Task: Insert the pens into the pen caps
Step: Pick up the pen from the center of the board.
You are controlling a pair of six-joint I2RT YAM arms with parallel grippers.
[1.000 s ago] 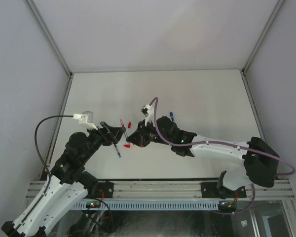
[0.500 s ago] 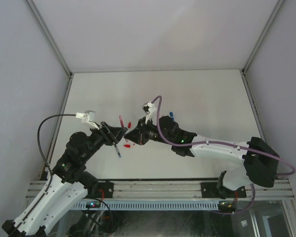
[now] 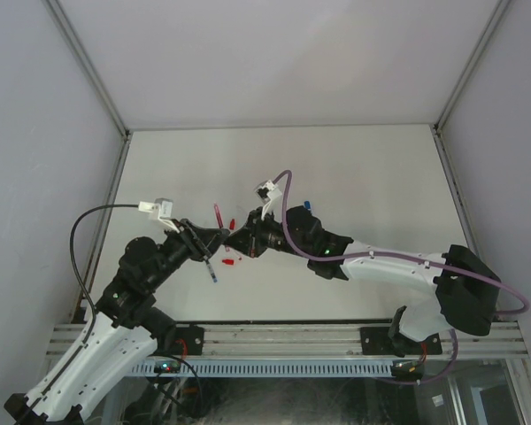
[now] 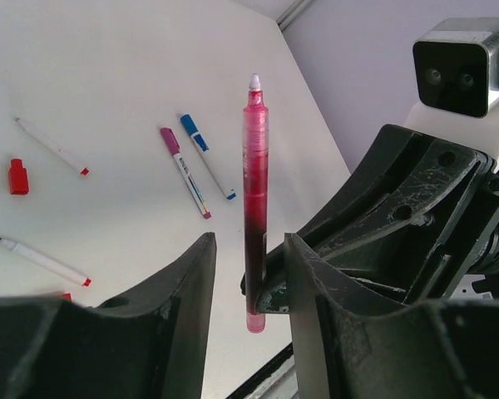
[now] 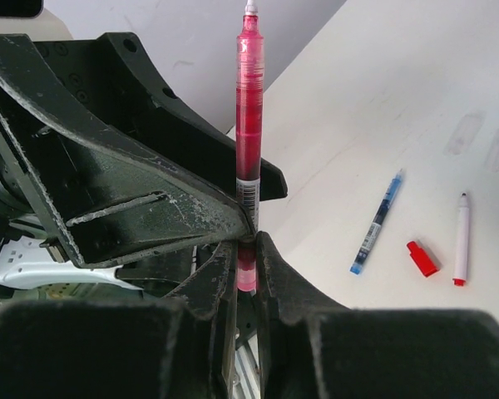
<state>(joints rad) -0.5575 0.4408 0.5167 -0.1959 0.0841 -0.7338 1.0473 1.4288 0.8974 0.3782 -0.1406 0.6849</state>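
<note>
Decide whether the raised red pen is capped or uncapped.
Uncapped: the red pen shows a bare white tip at its top in both wrist views; the right pincer grips its lower end.

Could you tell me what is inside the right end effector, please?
A red pen stands upright, clamped in the right end effector, which hides only a short stretch of the pen.

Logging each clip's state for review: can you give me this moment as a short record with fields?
held pen: red translucent pen, upright, white tip up
right hand: shut on the pen's lower end
left hand: open, straddling the pen
lying loose: red cap, blue pen, magenta pen, two white pens with red ends
</note>
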